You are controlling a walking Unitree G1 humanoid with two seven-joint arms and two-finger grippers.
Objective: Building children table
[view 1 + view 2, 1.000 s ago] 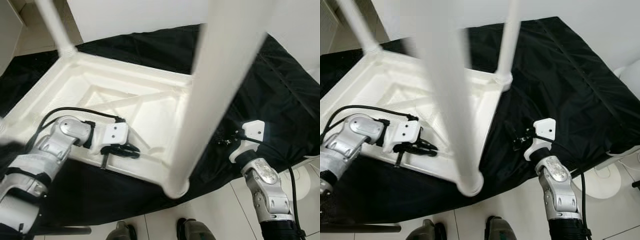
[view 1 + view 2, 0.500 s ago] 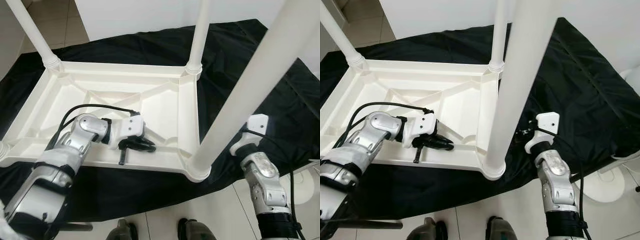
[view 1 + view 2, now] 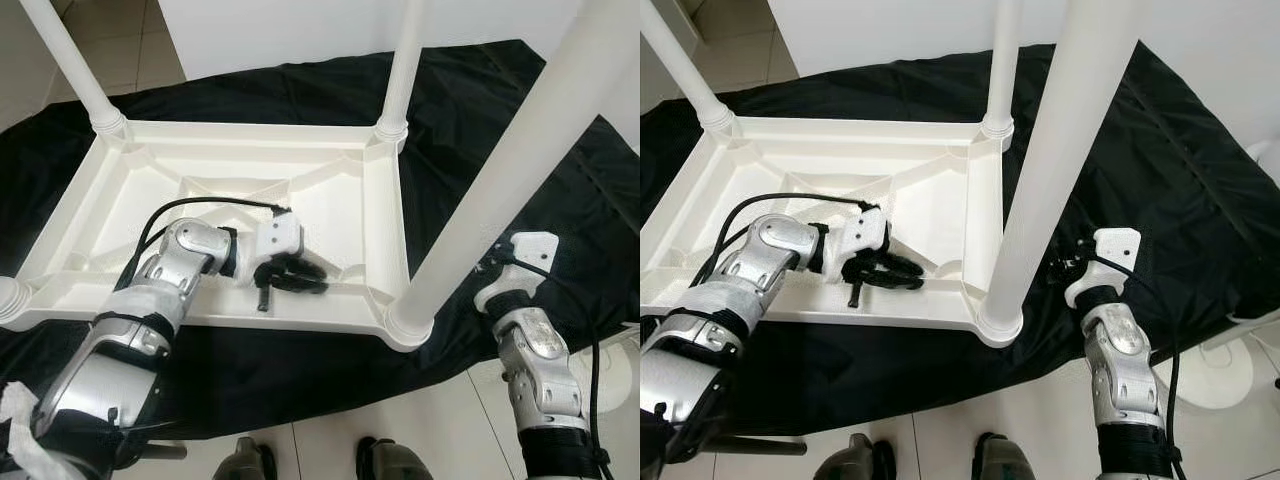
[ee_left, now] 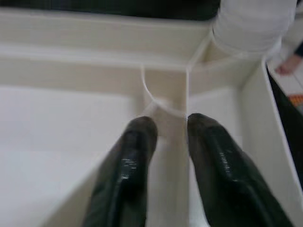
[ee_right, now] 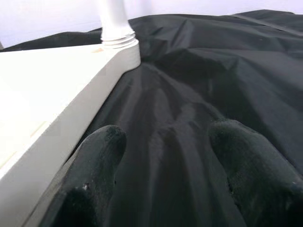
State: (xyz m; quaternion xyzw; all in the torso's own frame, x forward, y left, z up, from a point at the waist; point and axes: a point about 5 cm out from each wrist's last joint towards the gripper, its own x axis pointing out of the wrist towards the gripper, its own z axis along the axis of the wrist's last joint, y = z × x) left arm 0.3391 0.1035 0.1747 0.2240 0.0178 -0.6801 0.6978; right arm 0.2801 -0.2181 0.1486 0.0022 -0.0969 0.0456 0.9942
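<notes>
Your left gripper [image 3: 292, 278], jaws narrowly parted, straddles a rib inside the upturned table [image 3: 385, 215]; right gripper [image 5: 168, 156] gapes alongside; a snag could tip it

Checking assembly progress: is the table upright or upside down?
Upside down. The table lies top-down on the black cloth, ribbed underside showing, legs pointing up.

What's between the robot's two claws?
Between the left claw and right claw stand the table's side rim and its near leg, then black cloth, in the eye views.
</notes>
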